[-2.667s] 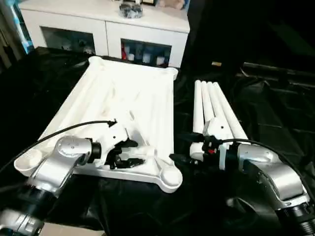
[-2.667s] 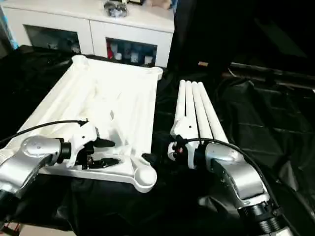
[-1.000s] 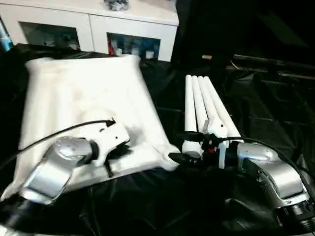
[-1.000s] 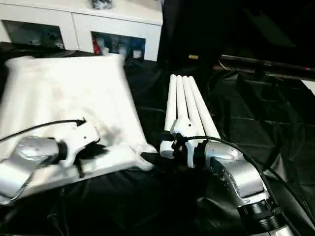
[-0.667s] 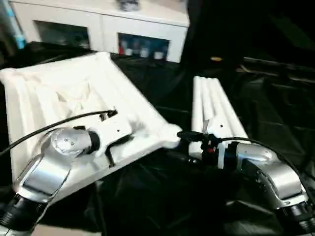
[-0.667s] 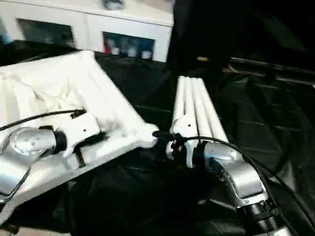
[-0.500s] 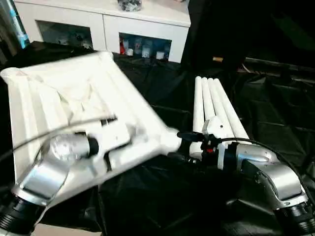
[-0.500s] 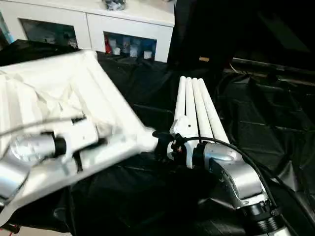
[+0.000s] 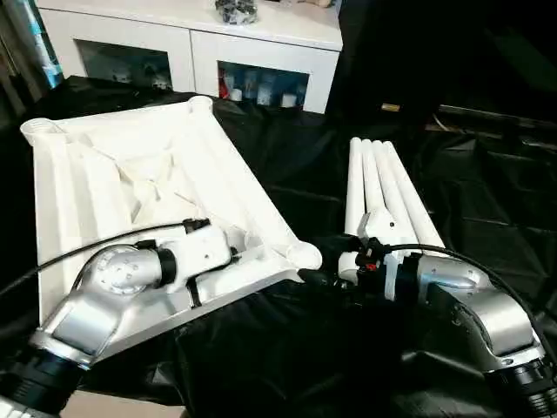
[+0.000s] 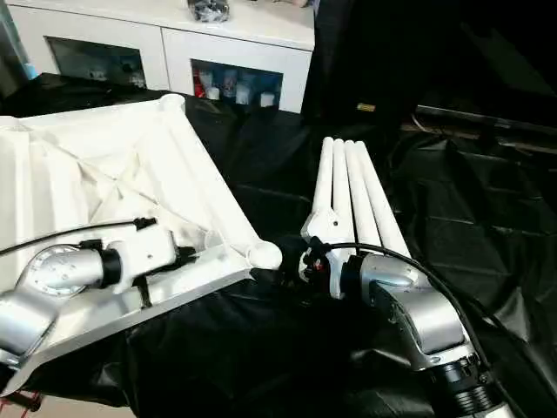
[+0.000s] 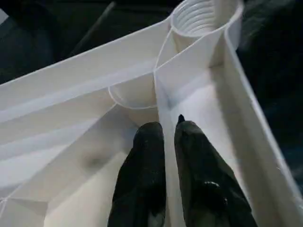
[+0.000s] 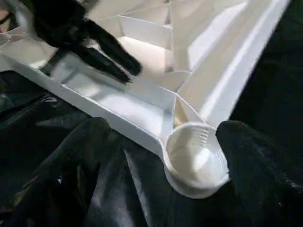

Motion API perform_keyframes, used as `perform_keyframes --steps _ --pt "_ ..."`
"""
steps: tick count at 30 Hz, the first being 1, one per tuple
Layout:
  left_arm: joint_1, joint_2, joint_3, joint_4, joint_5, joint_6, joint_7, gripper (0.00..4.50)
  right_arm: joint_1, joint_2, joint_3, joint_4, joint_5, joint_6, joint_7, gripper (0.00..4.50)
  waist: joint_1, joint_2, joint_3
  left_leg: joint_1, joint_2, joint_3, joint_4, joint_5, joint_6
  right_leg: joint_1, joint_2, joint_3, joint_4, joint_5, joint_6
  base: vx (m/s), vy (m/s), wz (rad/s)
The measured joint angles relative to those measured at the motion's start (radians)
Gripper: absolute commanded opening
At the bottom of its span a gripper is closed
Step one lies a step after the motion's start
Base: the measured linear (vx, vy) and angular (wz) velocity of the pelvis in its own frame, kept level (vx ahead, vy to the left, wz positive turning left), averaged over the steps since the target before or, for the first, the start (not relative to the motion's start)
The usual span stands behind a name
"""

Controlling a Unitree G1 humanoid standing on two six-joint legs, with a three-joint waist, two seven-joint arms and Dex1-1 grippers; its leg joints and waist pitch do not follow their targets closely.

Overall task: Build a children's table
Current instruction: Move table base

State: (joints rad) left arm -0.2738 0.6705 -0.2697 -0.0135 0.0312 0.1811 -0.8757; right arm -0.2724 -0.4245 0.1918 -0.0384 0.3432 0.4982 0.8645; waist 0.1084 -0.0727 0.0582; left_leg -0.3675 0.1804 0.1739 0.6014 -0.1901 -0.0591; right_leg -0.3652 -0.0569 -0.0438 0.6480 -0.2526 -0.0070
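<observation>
1. Tabletop (image 9: 130,183): white plastic, lies ribbed underside up on the black sheet (image 9: 287,366), skewed, left half of the scene. Near corner socket (image 9: 305,254) points toward the right arm.
2. Left gripper (image 11: 168,127): down inside the tabletop by that corner, two black fingers (image 11: 147,156) straddling a thin rib, jaws nearly together. Whether they actually pinch the rib cannot be told.
3. Right gripper (image 10: 291,266): just beside the corner socket, jaws wide apart, holding nothing; the wrist view shows one finger either side of the socket.
4. Four white legs (image 9: 383,187): side by side on the sheet behind the right gripper.
5. White cabinet (image 9: 200,43) with glass doors stands at the back.
</observation>
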Motion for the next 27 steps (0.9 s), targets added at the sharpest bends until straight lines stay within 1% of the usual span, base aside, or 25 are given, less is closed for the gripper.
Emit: perform_keyframes --steps 1,2,3,4,5,6,7,9,10,11,13,15,17,19,21,22,25,26,27 --pt "0.007 0.013 0.011 -0.007 -0.012 0.003 -0.014 0.9 -0.004 0.008 -0.009 0.001 0.001 0.023 -0.02 4.07 -0.002 0.0 0.0 0.0 0.0 0.0 0.0 0.0 0.0 0.0 0.0 0.0 0.0 0.0 0.0 0.0 0.0 0.0" --pt "0.014 0.023 0.021 -0.009 -0.019 0.003 -0.018 0.9 -0.011 0.021 -0.018 0.001 0.002 0.048 -0.043 4.07 -0.006 0.0 0.0 0.0 0.0 0.0 0.0 0.0 0.0 -0.001 0.0 0.0 0.0 0.0 0.0 0.0 0.0 0.0" --pt "0.019 0.029 0.03 -0.009 -0.021 0.003 -0.021 1.03 -0.02 0.033 -0.026 0.001 0.004 0.069 -0.063 4.34 -0.009 0.0 0.0 0.0 0.0 0.0 0.0 0.0 0.0 -0.001 0.0 0.0 0.0 0.0 0.0 0.0 0.0 0.0" --pt "0.022 0.031 0.039 -0.01 -0.03 0.004 -0.025 1.03 -0.031 0.042 -0.03 0.004 0.007 0.085 -0.085 4.34 -0.011 0.0 0.0 0.0 0.0 0.0 0.0 0.0 0.0 -0.001 0.0 0.0 0.0 0.0 0.0 0.0 0.0 0.0" --pt "0.027 0.03 0.053 -0.012 -0.042 0.009 -0.025 1.16 -0.053 0.072 -0.043 0.023 0.006 0.095 -0.127 4.41 -0.014 -0.001 0.0 0.0 0.0 0.0 0.0 0.001 -0.001 -0.001 0.0 0.0 0.001 0.0 0.0 0.0 0.0 0.0" --pt "0.028 0.028 0.067 -0.012 -0.054 0.016 -0.024 1.16 -0.085 0.117 -0.069 0.053 0.004 0.105 -0.181 4.41 -0.019 -0.002 0.001 0.0 0.0 0.0 0.0 0.001 -0.001 -0.002 0.0 0.0 0.002 0.001 -0.001 0.0 0.0 0.0" --pt "0.022 0.013 0.095 -0.018 -0.081 0.039 -0.018 1.34 -0.145 0.182 -0.112 0.114 -0.001 0.119 -0.28 4.48 -0.024 -0.002 0.001 -0.001 0.0 0.0 0.0 0.002 -0.002 -0.003 0.0 0.0 0.003 0.002 -0.002 0.0 0.0 0.0" --pt "0.007 -0.014 0.121 -0.047 -0.115 0.063 -0.008 1.39 -0.208 0.217 -0.154 0.167 -0.001 0.131 -0.378 4.5 -0.021 -0.003 0.0 -0.001 0.0 0.0 0.0 0.003 -0.003 -0.004 0.0 0.0 0.002 0.002 -0.003 0.0 0.0 0.0" --pt "-0.005 -0.034 0.137 -0.063 -0.136 0.082 0.001 1.45 -0.252 0.24 -0.188 0.222 -0.004 0.137 -0.449 4.5 -0.017 -0.005 -0.001 -0.001 0.0 0.0 0.0 0.004 -0.003 -0.003 0.0 0.0 0.002 0.002 -0.003 0.0 0.0 0.0" --pt "-0.011 -0.047 0.146 -0.074 -0.15 0.094 0.009 1.55 -0.282 0.252 -0.208 0.258 -0.007 0.143 -0.496 4.5 -0.015 -0.005 -0.001 -0.001 0.0 0.0 0.0 0.004 -0.004 -0.003 0.0 -0.001 0.002 0.002 -0.003 0.0 0.0 0.0" --pt "-0.014 -0.072 0.147 -0.098 -0.177 0.116 0.015 1.83 -0.313 0.264 -0.231 0.317 -0.021 0.153 -0.569 4.5 -0.013 -0.008 -0.002 -0.001 0.0 0.0 -0.001 0.005 -0.006 -0.002 0.0 0.0 0.001 0.002 -0.003 0.0 0.0 0.0" --pt "-0.014 -0.1 0.142 -0.112 -0.197 0.128 0.018 1.85 -0.323 0.265 -0.237 0.363 -0.04 0.163 -0.618 4.5 -0.014 -0.011 -0.001 -0.002 0.0 0.001 -0.001 0.006 -0.008 -0.003 0.0 0.0 0.0 0.003 -0.002 0.0 0.0 0.0" --pt "-0.014 -0.115 0.136 -0.127 -0.209 0.145 0.018 2.19 -0.33 0.268 -0.242 0.407 -0.062 0.184 -0.657 4.5 -0.019 -0.015 -0.001 -0.002 0.0 0.001 -0.001 0.007 -0.008 -0.003 0.0 0.0 0.0 0.003 -0.001 0.0 0.0 0.0" --pt "-0.014 -0.134 0.125 -0.155 -0.226 0.17 0.016 2.26 -0.355 0.27 -0.245 0.453 -0.08 0.228 -0.687 4.5 -0.022 -0.015 -0.001 -0.002 0.0 0.001 -0.001 0.007 -0.009 -0.004 0.0 0.0 0.0 0.004 0.0 0.0 0.0 0.0" --pt "-0.014 -0.139 0.11 -0.175 -0.237 0.187 0.012 2.41 -0.367 0.27 -0.245 0.465 -0.082 0.253 -0.703 4.5 -0.024 -0.017 -0.001 -0.002 0.0 0.001 -0.002 0.007 -0.01 -0.005 0.0 0.0 0.0 0.004 0.0 0.0 0.0 0.0" --pt "-0.014 -0.14 0.107 -0.182 -0.241 0.195 0.01 2.64 -0.375 0.27 -0.245 0.477 -0.083 0.265 -0.712 4.5 -0.025 -0.017 -0.001 -0.002 0.001 0.001 -0.003 0.008 -0.01 -0.005 0.001 0.0 0.0 0.004 0.0 0.0 0.0 0.0" --pt "-0.006 -0.131 0.105 -0.211 -0.271 0.235 -0.005 2.75 -0.388 0.27 -0.244 0.498 -0.083 0.302 -0.723 4.5 -0.022 -0.018 -0.001 -0.002 0.001 0.001 -0.003 0.008 -0.011 -0.005 0.001 0.0 0.0 0.004 0.0 0.0 0.0 0.0" --pt "-0.002 -0.128 0.104 -0.219 -0.275 0.241 -0.012 2.96 -0.389 0.273 -0.245 0.505 -0.081 0.306 -0.722 4.5 -0.022 -0.018 -0.002 -0.002 0.001 0.001 -0.003 0.008 -0.011 -0.005 0.001 0.0 0.0 0.004 0.0 0.0 0.0 0.0" --pt "0.001 -0.126 0.104 -0.226 -0.276 0.247 -0.015 2.96 -0.389 0.276 -0.247 0.513 -0.079 0.307 -0.719 4.5 -0.022 -0.018 -0.002 -0.002 0.001 0.001 -0.003 0.008 -0.011 -0.005 0.001 0.0 0.0 0.004 0.0 0.0 0.0 0.0"
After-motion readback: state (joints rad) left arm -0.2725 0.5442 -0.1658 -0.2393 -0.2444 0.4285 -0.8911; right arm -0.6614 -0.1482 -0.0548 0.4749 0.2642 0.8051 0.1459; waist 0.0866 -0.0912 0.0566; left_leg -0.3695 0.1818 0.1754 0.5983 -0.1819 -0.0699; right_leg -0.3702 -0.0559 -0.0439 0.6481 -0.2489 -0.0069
